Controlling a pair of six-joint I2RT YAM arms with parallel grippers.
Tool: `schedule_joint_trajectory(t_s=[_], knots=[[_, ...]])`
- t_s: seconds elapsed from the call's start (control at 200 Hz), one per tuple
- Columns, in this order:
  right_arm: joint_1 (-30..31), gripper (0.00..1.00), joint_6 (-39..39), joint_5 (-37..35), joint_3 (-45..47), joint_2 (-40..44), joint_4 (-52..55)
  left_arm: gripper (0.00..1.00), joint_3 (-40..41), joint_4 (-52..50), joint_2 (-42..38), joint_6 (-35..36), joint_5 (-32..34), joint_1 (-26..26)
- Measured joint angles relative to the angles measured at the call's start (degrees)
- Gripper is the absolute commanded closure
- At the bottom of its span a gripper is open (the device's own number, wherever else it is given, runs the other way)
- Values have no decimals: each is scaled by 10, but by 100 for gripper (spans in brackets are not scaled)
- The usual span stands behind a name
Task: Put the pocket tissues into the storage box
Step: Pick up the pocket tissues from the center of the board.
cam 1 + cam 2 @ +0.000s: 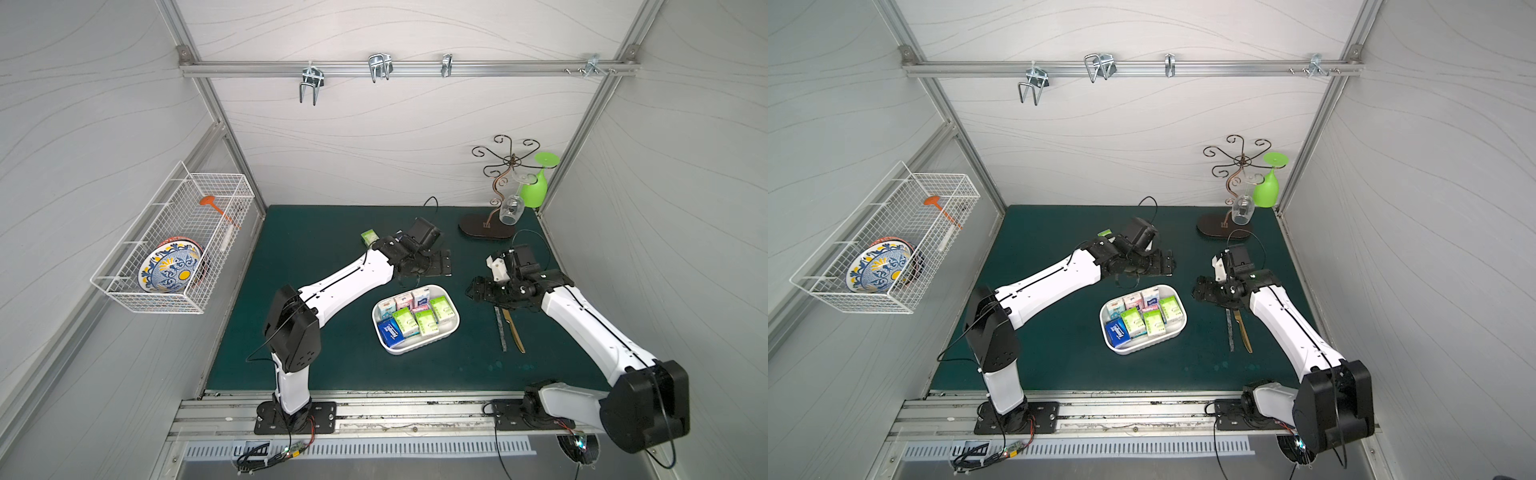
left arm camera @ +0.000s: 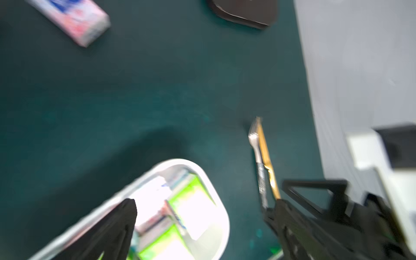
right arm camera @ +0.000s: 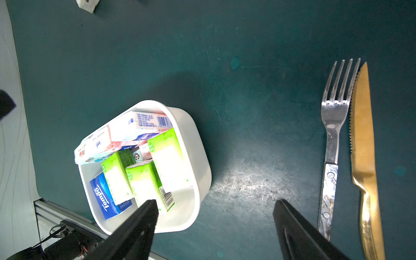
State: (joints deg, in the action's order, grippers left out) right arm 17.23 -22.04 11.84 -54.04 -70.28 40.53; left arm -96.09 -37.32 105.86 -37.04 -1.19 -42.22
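Holding the pocket tissues (image 1: 415, 318) in green, pink and blue wrappers, the storage box (image 1: 419, 347) lies on the mat between both grippers; the wire basket (image 1: 216, 187) holds patterned plates (image 1: 170, 268). Left gripper (image 2: 203, 202): jaws spread, empty, one finger over the box; right gripper (image 3: 216, 202): spread, empty, fork (image 3: 333, 126) and knife (image 3: 362, 126) beside its outer finger. The left wrist view shows a pink packet (image 2: 72, 20) on the mat ahead of the jaws, unseen from above; a top view adds a green packet (image 1: 368, 237) beside the left wrist.
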Motion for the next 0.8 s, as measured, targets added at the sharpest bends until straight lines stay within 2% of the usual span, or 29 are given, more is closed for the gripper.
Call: schedule_joint_trajectory(t_s=[0.16, 0.39, 0.585, 0.8], knots=[[0, 13, 0, 7, 0, -6, -5, 1, -10, -22, 13, 33, 15, 82], [0, 13, 0, 12, 0, -25, -16, 0, -93, -41, 96, 60, 17, 170], [0, 12, 0, 13, 0, -46, -22, 1, -192, -77, 199, 74, 16, 214], [0, 12, 0, 12, 0, -54, -26, 1, -307, -127, 305, 77, 16, 240]])
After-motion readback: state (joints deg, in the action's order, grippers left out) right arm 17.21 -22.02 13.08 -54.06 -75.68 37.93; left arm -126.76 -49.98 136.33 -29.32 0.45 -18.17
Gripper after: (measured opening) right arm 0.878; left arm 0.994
